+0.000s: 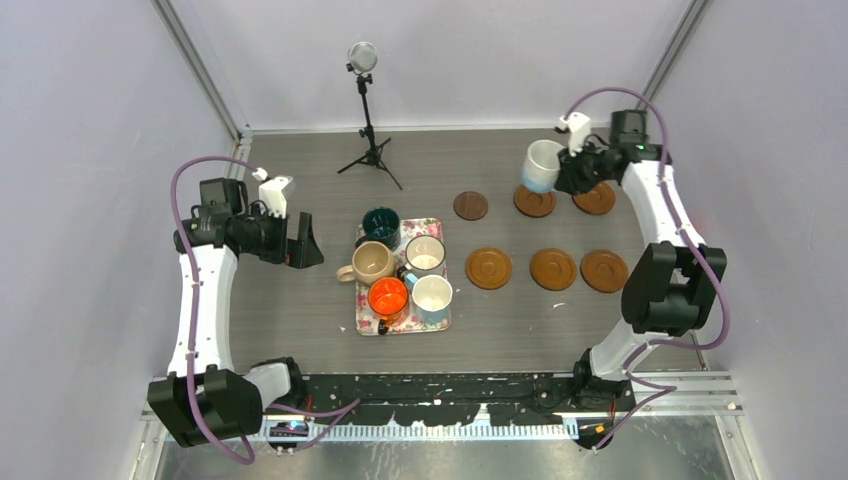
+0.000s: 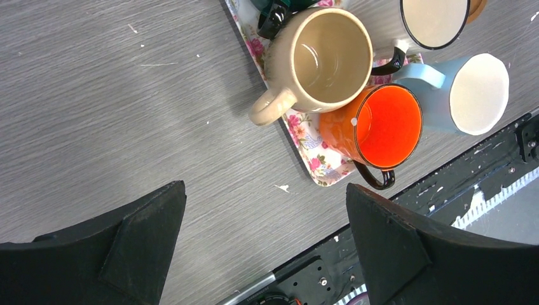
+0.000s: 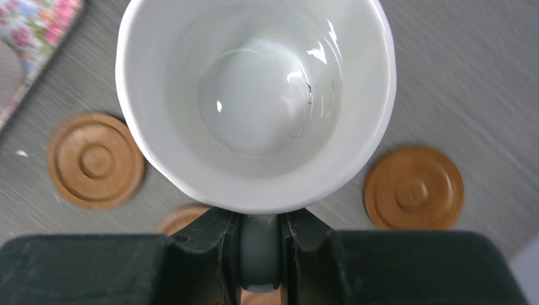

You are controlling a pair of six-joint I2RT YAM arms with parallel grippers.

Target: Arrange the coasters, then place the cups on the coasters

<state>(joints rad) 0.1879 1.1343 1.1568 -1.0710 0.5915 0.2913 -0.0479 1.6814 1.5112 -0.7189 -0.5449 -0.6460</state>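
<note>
Right gripper point(image 3: 259, 244) clenches the white mug point(image 3: 254, 95) (tilted) by its handle near a far coaster point(image 1: 534, 206); left gripper point(image 2: 264, 187), released wide, hovers left of the tray point(image 2: 314, 159).

Bright, even light; glare inside the white cup point(image 3: 254, 101).

The left arm point(image 1: 197, 300) and right arm point(image 1: 655, 200) had white links between black joints; a purple cable point(image 1: 176, 180) looped along each, and the left gripper point(image 1: 303, 240) had matte black fingers point(image 2: 146, 235).
</note>
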